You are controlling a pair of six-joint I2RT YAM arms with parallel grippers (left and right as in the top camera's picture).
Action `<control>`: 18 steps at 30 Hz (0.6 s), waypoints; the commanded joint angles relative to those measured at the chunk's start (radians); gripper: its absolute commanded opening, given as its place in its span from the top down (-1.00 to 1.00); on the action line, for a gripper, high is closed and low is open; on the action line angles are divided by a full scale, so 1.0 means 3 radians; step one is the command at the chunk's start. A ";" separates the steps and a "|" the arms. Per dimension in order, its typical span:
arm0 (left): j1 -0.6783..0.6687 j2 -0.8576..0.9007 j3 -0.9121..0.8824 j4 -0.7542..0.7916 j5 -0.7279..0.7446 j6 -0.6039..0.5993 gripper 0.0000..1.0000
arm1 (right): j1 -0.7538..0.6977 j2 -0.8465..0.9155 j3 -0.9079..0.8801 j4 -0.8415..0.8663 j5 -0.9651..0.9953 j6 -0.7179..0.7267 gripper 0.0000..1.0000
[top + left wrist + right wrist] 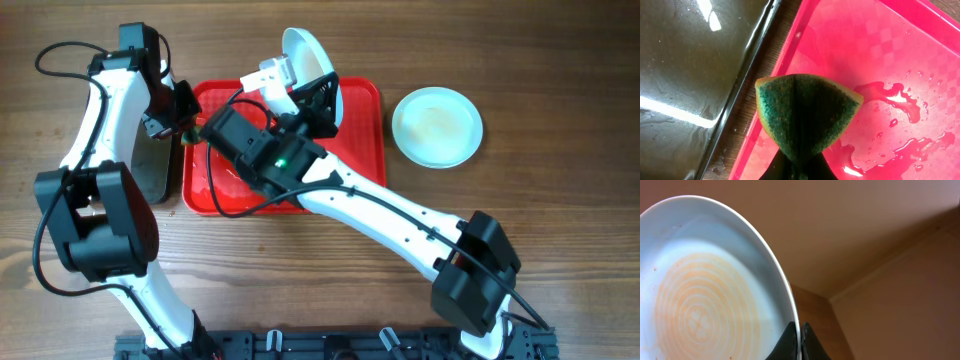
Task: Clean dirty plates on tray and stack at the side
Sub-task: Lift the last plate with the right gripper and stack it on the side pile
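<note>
From overhead, the right gripper (296, 86) held a round pale mint-white plate (306, 52) by its lower rim. The plate stood raised on edge over the far side of the large red rectangular plastic tray (365, 150), and its hollow face seemed turned upward and a little to the left. The left gripper (186, 128) hung over the tray's left edge, just beside the black metal pan (150, 175). From it the plate lay to the right and farther from the robot's base, so I judged that the right arm was the one that must bring it across. A second round pale plate (437, 125) lay flat on the wooden worktop (560, 200), well apart to the right of the tray, showing only a faint stain. In the left wrist view, the left jaws were closed on a green and yellow sponge (807, 112). They pinched it in the middle so that it fanned out above the tray, where puddles of water shone. In the right wrist view, the right jaws stood narrow, clamped on the thin rim of the plate. Its face carried a pale orange smear in rings, so it looked not yet clean to me.
</note>
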State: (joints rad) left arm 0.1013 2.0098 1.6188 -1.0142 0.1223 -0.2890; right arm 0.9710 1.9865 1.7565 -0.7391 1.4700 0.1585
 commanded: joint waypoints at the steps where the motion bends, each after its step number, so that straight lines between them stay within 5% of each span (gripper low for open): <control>1: 0.0009 -0.0106 0.0065 0.0000 0.0065 0.0076 0.92 | 0.0001 0.0000 0.0023 0.0018 0.0165 -0.0006 0.92; 5: 0.0009 -0.0106 0.0065 0.0001 0.0065 0.0076 0.92 | -0.0011 0.0000 0.0023 0.0041 -0.0135 0.0004 0.91; 10: 0.0009 -0.0106 0.0065 0.0000 0.0065 0.0076 0.92 | -0.0395 0.0005 0.0022 -0.0242 -0.3122 0.0009 0.92; 18: 0.0009 -0.0106 0.0065 -0.0001 0.0065 0.0067 0.92 | -0.1919 -0.0304 0.0023 -0.0568 -0.5062 0.0097 0.91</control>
State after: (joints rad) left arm 0.1013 2.0098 1.6188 -1.0142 0.1261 -0.2890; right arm 0.5438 1.9827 1.7565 -0.8963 0.2626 0.1638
